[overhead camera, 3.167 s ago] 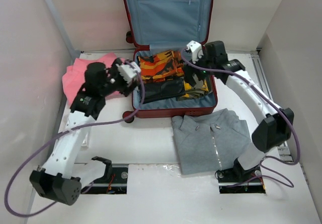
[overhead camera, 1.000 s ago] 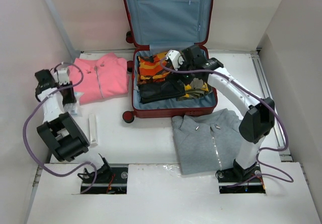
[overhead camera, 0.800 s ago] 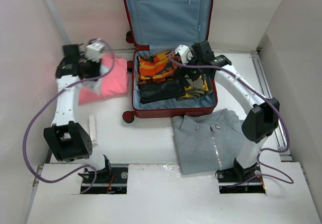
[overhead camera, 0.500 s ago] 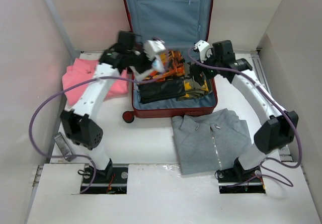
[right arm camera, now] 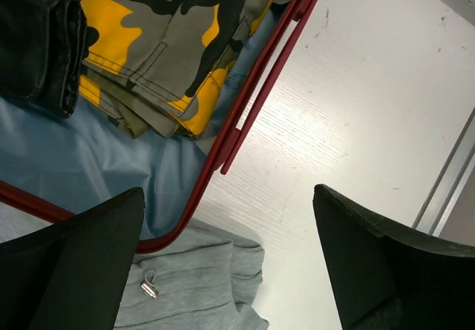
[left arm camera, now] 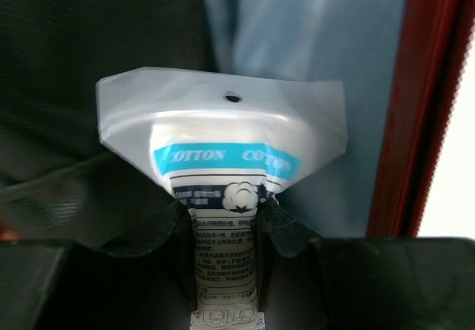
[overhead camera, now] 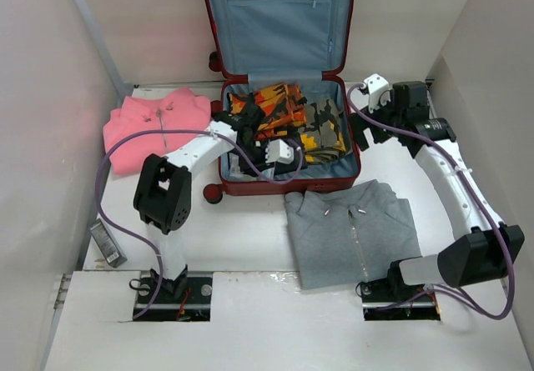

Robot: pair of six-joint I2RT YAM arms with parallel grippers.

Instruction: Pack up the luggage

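Observation:
The luggage (overhead camera: 242, 186), a dark-red hard-shell case, lies open with its blue-lined lid (overhead camera: 279, 21) standing up. Its base holds orange camouflage clothes (overhead camera: 271, 108), yellow camouflage clothes (overhead camera: 325, 129) and a black item. My left gripper (overhead camera: 269, 156) is low inside the case's front left, shut on a white cotton pack (left arm camera: 223, 167). In the left wrist view the case's red rim (left arm camera: 415, 107) runs close on the right. My right gripper (overhead camera: 364, 126) hangs open and bare just outside the case's right rim (right arm camera: 252, 100), over the table.
A pink hoodie (overhead camera: 154, 125) lies left of the case. A grey hoodie (overhead camera: 355, 229) lies in front of it, its corner in front of my right gripper (right arm camera: 193, 285). A small dark box (overhead camera: 104, 242) sits by the left wall. Walls close in on both sides.
My left arm has swung from over the back of the case down into its front left, still holding the pack. My right arm has drawn back to the right, out of the case.

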